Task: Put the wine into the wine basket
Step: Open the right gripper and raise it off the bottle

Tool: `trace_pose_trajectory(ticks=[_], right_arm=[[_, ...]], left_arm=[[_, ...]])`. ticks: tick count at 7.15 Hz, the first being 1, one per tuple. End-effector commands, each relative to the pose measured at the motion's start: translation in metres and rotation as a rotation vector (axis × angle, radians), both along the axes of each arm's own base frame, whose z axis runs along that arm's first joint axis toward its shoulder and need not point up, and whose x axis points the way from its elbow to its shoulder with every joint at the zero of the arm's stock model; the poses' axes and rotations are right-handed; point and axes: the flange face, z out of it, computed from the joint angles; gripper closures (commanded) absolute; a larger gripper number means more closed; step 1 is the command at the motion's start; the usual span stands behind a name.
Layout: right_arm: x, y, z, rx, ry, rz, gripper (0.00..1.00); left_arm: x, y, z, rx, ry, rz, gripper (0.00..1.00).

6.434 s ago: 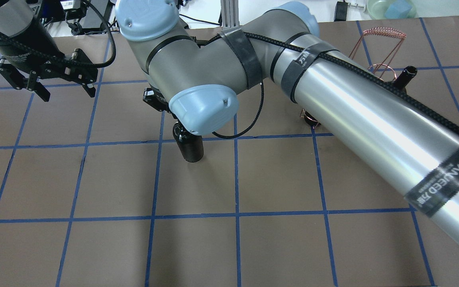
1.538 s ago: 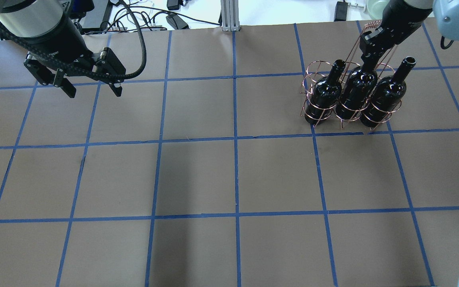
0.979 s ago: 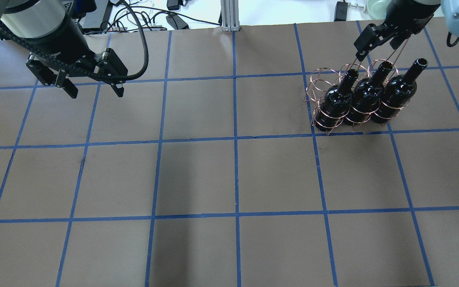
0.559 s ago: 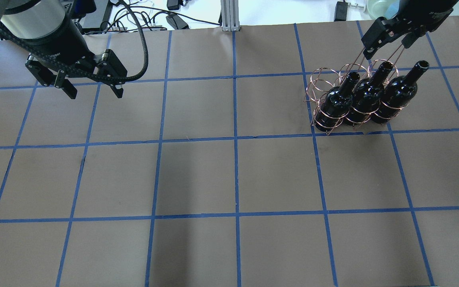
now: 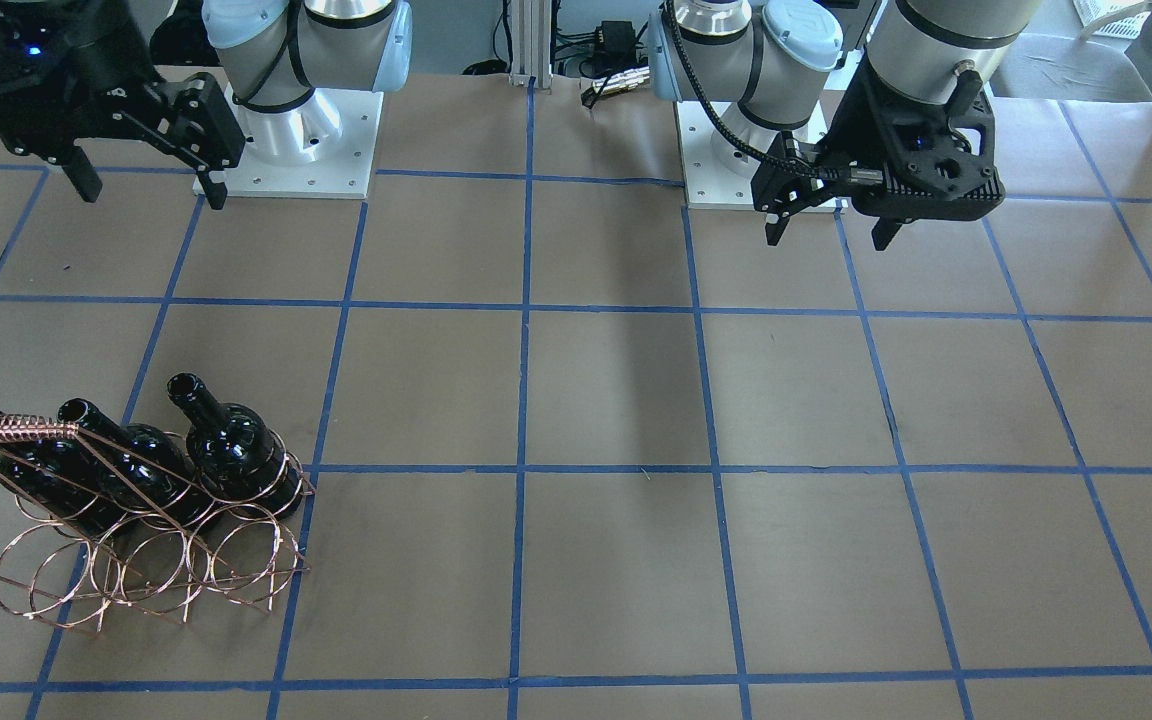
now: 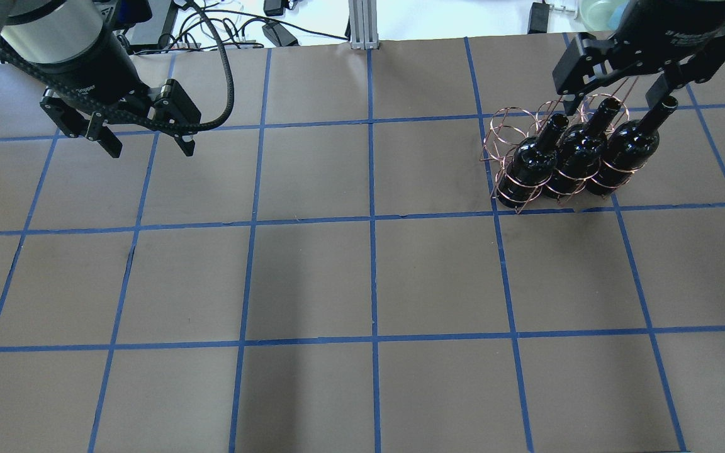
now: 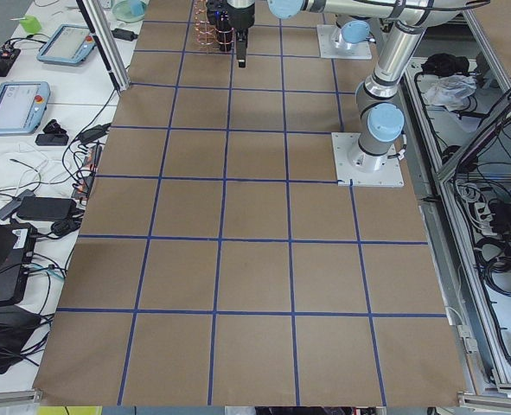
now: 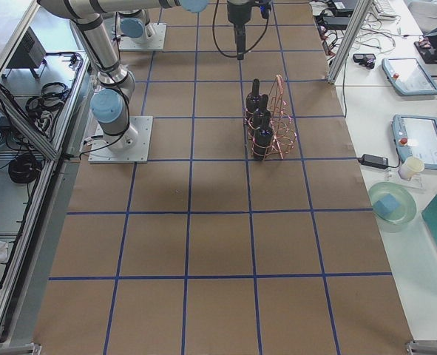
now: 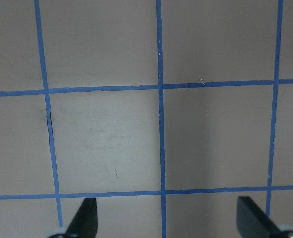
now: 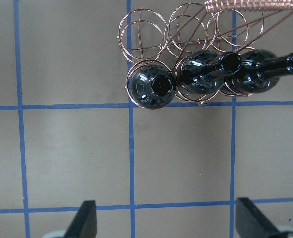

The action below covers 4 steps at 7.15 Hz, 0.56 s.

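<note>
Three glossy black wine bottles (image 6: 529, 165) stand side by side in the near row of the copper wire basket (image 6: 506, 129). The basket's far row of rings is empty. The basket also shows in the front-facing view (image 5: 141, 565) with its coil-wrapped handle (image 5: 11, 430), and in the right wrist view (image 10: 141, 32). My right gripper (image 6: 614, 94) is open and empty, raised above the bottles' necks; in the right wrist view (image 10: 168, 220) the bottles (image 10: 152, 85) lie well below and ahead of it. My left gripper (image 6: 151, 150) is open and empty at the far left, over bare table.
The table (image 6: 369, 277) is brown paper with a blue tape grid. Cables and a metal post (image 6: 357, 25) line the far edge. Both arm bases (image 5: 286, 130) stand at the robot's side of the table. Tablets and cups lie on side benches in the exterior right view (image 8: 414, 148).
My right gripper has let go of the middle bottle's neck, opened and lifted up and away from the basket. The basket with its bottles shifted slightly right. The left arm has moved a little to the right.
</note>
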Motion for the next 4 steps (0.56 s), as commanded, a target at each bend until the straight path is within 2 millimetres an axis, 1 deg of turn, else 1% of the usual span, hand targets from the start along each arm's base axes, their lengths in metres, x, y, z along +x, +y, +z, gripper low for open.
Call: trace_pose_trajectory(ticks=[1,2,4], right_arm=[[0.0343,0.0138,0.0024,-0.005,0.0,-0.019,0.0],[0.0344,0.014,0.0036,-0.011,0.0,-0.019,0.0],[0.0346,0.0111,-0.0001,-0.002,0.001,-0.017,0.0]], left_arm=[[0.0012,0.0002,0.0,0.001,-0.004,0.001,0.0],[0.0,-0.0003,-0.0006,0.001,0.0,0.001,0.0],[-0.0013,-0.0003,0.0001,0.0,0.007,0.001,0.0]])
